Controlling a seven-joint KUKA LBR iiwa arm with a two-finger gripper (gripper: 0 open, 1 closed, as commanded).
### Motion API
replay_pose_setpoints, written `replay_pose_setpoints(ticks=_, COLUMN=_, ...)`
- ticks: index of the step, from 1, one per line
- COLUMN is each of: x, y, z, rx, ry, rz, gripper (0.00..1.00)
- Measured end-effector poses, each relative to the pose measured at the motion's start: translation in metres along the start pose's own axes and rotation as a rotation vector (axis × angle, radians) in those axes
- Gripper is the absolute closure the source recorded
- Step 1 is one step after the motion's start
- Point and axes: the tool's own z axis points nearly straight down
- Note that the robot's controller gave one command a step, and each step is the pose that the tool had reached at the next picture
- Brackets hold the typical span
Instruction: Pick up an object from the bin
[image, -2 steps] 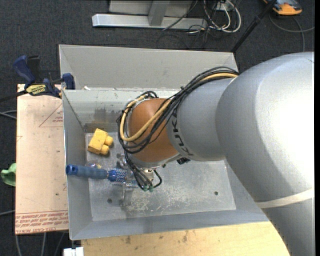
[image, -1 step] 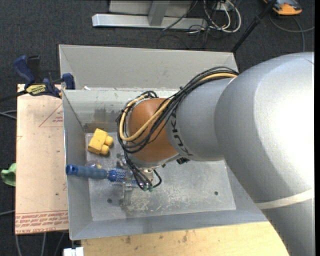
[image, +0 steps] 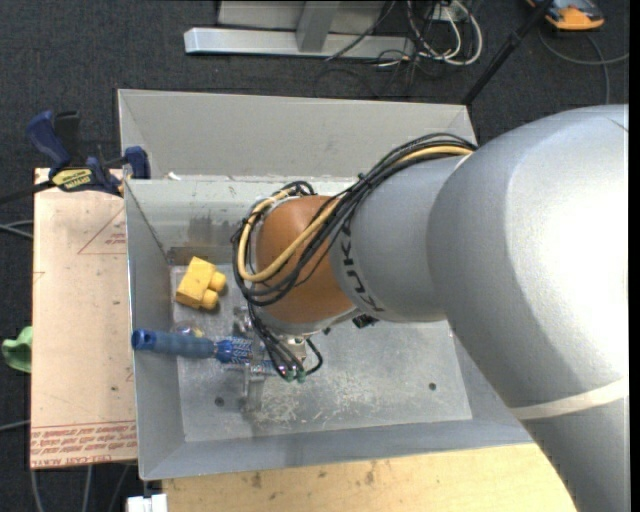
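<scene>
Place: a robotics lab or test cell.
Robot: a large grey industrial arm (image: 520, 260) enters from the right, with an orange wrist cover (image: 300, 275) and yellow and black cables (image: 262, 215) looped over it.
Work area: a grey metal bin (image: 300, 130) with sloped walls, the arm reaching into it.
Floor: dark carpet (image: 60, 60).
Background: loose floor cables (image: 440, 35) trail beside a flat metal stand foot (image: 290, 38).

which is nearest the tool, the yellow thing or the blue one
The blue long-handled thing, held up at the left; its inner end is gripped in the tool. The yellow block sits apart, farther back.
</scene>
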Motion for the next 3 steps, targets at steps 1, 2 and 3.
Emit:
replay_pose_setpoints(ticks=1, x=0.000, y=0.001, z=0.000, rx=0.000, ry=0.000, rz=0.001, gripper=0.00)
replay_pose_setpoints(ticks=2, x=-0.002, y=-0.001, z=0.000, rx=0.001, ry=-0.002, rz=0.003, gripper=1.00)
replay_pose_setpoints(ticks=3, x=-0.004, y=0.000, z=-0.075, rx=0.000, ry=-0.006, rz=0.004, gripper=1.00)
